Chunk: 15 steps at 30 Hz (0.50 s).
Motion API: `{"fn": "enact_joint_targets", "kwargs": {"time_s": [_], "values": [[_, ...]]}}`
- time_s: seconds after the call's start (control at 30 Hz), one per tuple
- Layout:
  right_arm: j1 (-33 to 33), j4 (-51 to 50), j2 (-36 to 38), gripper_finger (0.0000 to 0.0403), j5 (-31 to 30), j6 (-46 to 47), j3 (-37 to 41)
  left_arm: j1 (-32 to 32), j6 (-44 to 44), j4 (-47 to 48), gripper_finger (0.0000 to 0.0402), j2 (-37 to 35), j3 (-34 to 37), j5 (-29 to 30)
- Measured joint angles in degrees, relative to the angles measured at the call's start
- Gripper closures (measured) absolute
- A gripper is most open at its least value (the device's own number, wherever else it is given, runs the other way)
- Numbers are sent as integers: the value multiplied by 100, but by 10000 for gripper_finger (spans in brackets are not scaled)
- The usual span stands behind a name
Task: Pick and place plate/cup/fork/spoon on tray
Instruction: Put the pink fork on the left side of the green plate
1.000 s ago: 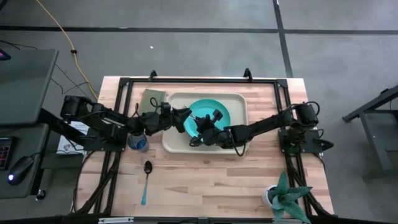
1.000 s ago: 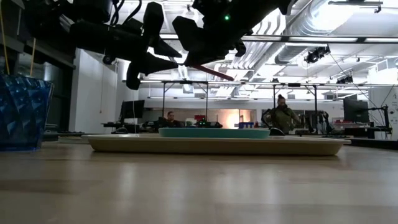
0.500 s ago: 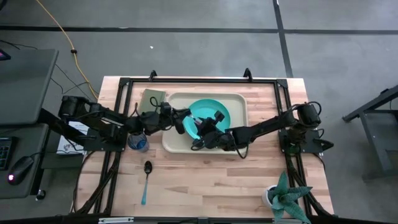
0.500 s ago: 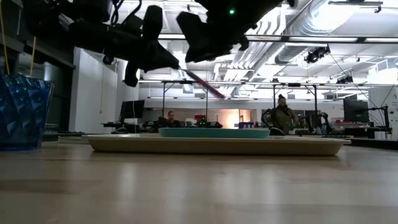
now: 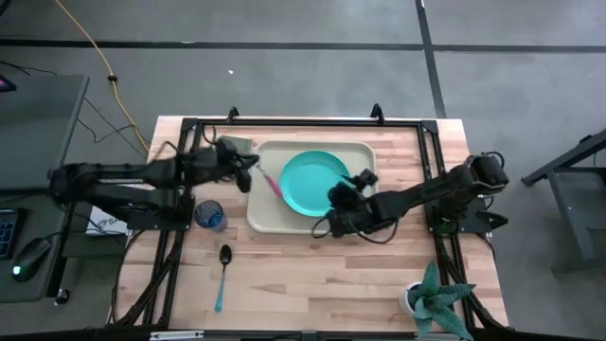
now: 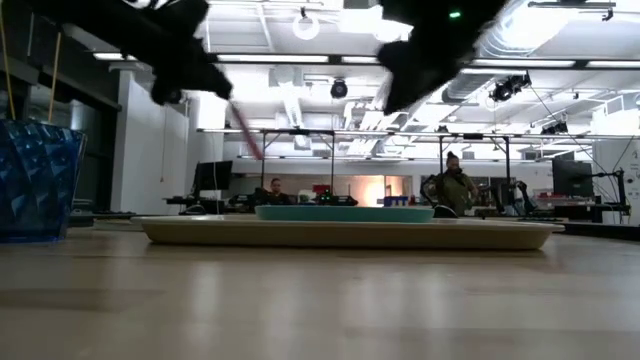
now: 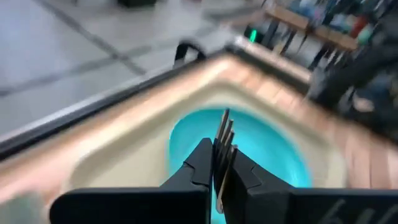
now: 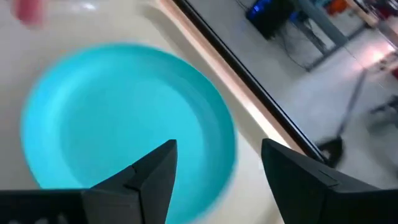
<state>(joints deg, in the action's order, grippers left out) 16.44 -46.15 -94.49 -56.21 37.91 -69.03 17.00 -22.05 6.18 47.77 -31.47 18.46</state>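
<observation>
Fork: the fork [image 5: 270,183], slim, pink-red handle and silver metal tines, is clamped in the left gripper [image 5: 248,170], which hangs over the tray's left end; the left wrist view shows the tines [image 7: 223,134] jutting out past the two dark fingers, above the plate.
Step in hand: placing the fork, judging by where it hangs.
Next move: likely a lowering onto bare tray floor beside the plate, then letting go; the narrow strip there calls for care.
Tray: the tray [image 5: 365,151], pale cream plastic, rectangular with rounded corners and a raised rim, lies on the wooden table [image 5: 312,275].
Plate: the plate [image 5: 312,182], round, smooth turquoise plastic with a raised rim, sits in the tray.
Right gripper: the right gripper [image 5: 333,201] hovers over the plate's right edge, fingers spread wide and empty.
Cup: the cup [image 5: 209,216], faceted translucent dark-blue plastic, stands on the table left of the tray.
Spoon: the spoon [image 5: 222,275], light teal handle and dark oval bowl, lies on the table, nearer the front edge than the cup.
</observation>
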Motion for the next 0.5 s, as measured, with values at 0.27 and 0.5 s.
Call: {"fn": "enact_joint_targets", "kwargs": {"time_s": [0.27,0.5], "values": [[482,-992,481,176,39,1354,484,1208,-132,1888,401,273,-382,-2237],[532,-698,501,176,95,1555,789,1822,106,1245,401,1958,-663,-3034]]}}
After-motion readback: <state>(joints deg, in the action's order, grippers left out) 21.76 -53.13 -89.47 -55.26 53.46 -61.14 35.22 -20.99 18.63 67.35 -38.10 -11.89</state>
